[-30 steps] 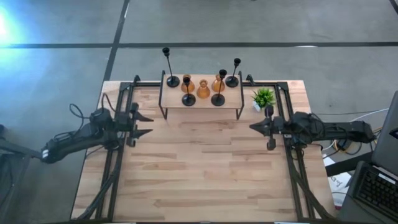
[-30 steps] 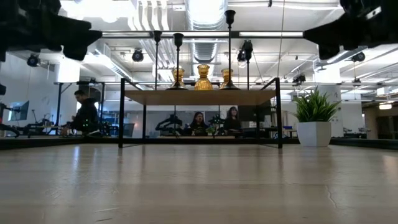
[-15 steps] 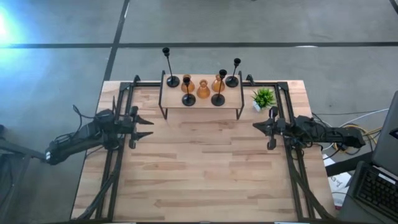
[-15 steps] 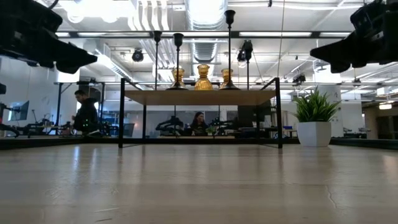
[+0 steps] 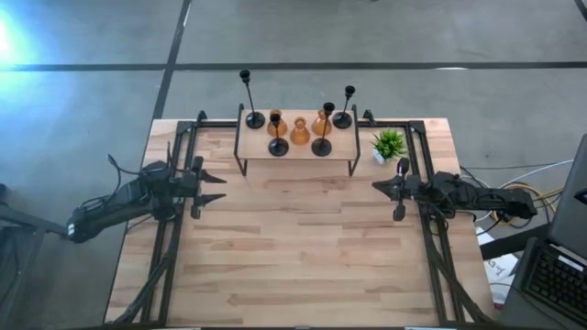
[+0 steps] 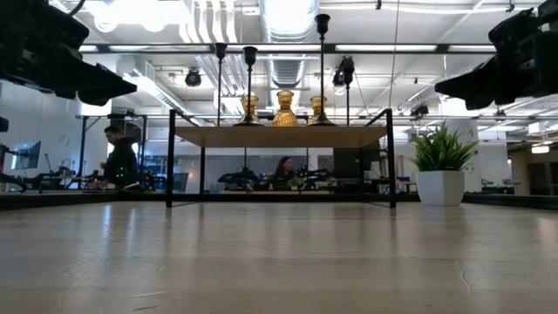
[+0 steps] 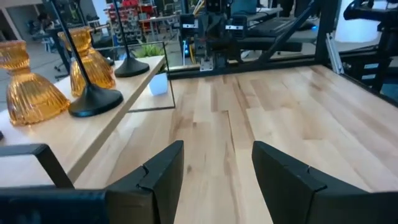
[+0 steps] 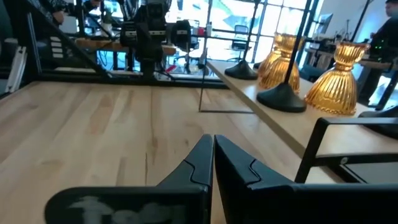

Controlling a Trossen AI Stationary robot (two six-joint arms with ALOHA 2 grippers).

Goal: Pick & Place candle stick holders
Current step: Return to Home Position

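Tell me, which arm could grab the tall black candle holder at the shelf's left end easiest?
Left, probably. The left gripper hangs on that side, nearer the tall black candle holder, with fingers open. The right gripper sits across the table, fingers shut.

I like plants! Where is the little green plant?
In the high view, the green plant sits at the far right of the table, just right of the shelf and beyond the right gripper.

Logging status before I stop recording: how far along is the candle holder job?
Done: all seven candle stick holders stand on the shelf, four black, three amber. In hand: nothing; left pincer open, right pincer shut, both empty, at the sides of the table. Left: no holder stands on the table itself, only the potted plant.
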